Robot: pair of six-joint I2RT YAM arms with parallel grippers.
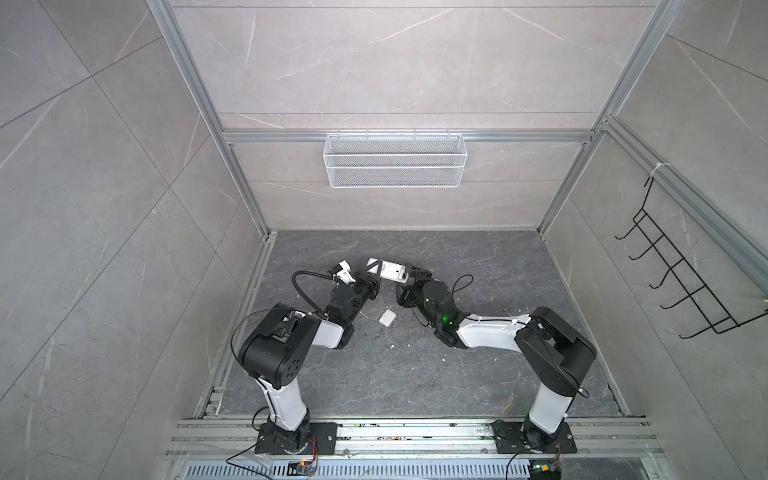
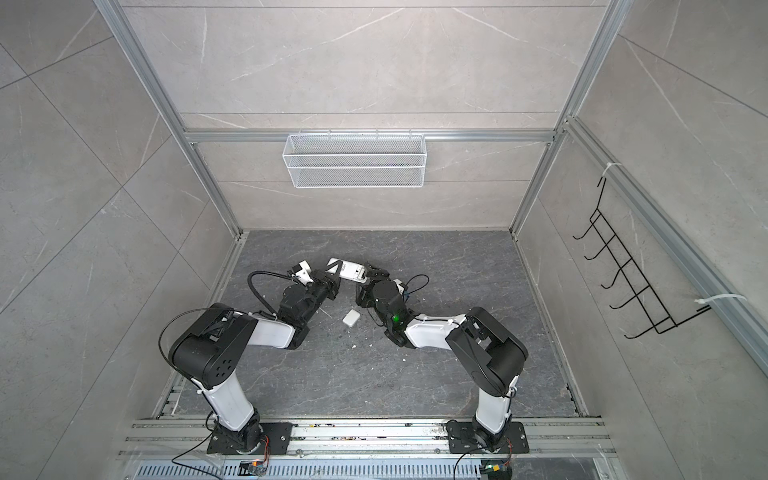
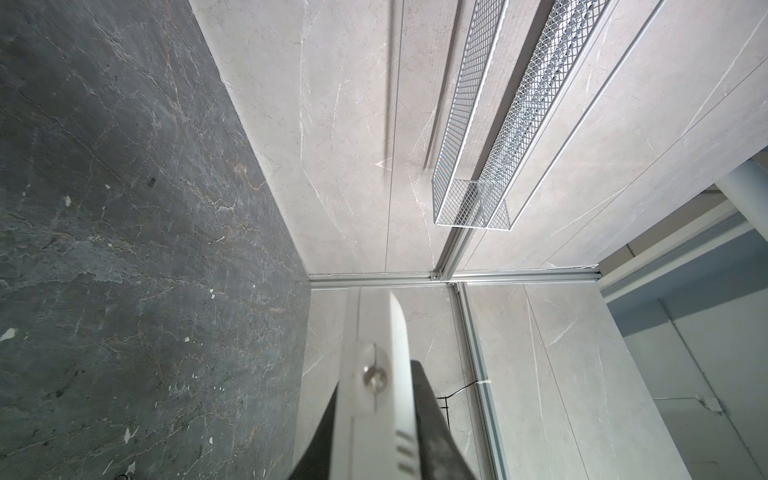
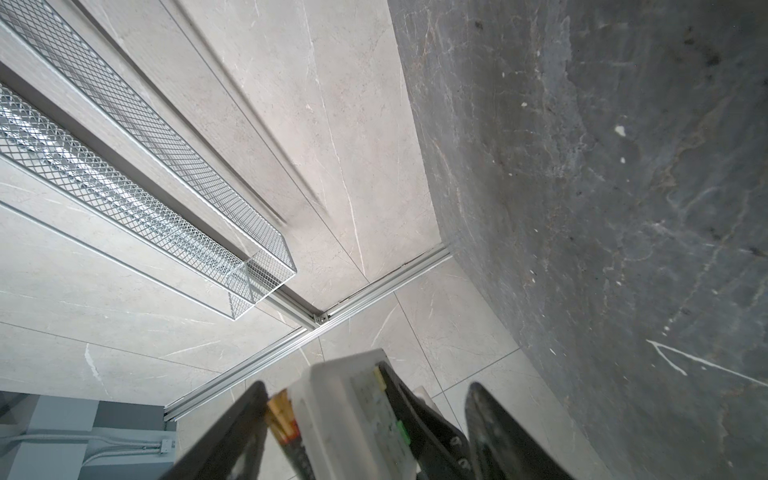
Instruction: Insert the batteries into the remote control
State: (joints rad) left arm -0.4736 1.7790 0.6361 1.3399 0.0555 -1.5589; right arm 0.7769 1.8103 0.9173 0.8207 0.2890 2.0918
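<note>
The white remote control (image 1: 390,270) (image 2: 351,269) is held off the dark floor, its opened back facing up. My left gripper (image 1: 374,276) (image 2: 334,277) (image 3: 376,382) is shut on one end of it, and the left wrist view shows the remote (image 3: 395,332) edge-on between the black fingers. My right gripper (image 1: 417,274) (image 2: 376,274) (image 4: 368,386) stands open, its jaws straddling the remote's other end (image 4: 345,415). A battery (image 4: 282,415) with a gold tip and a red band lies squeezed between one right finger (image 4: 245,424) and the remote's side. The other right finger (image 4: 498,436) stands apart.
A small white rounded cover (image 1: 386,319) (image 2: 350,318) lies on the floor between the arms. White specks of debris (image 1: 392,345) are scattered nearby. A white wire basket (image 1: 395,160) hangs on the back wall. A black hook rack (image 1: 685,270) hangs on the right wall.
</note>
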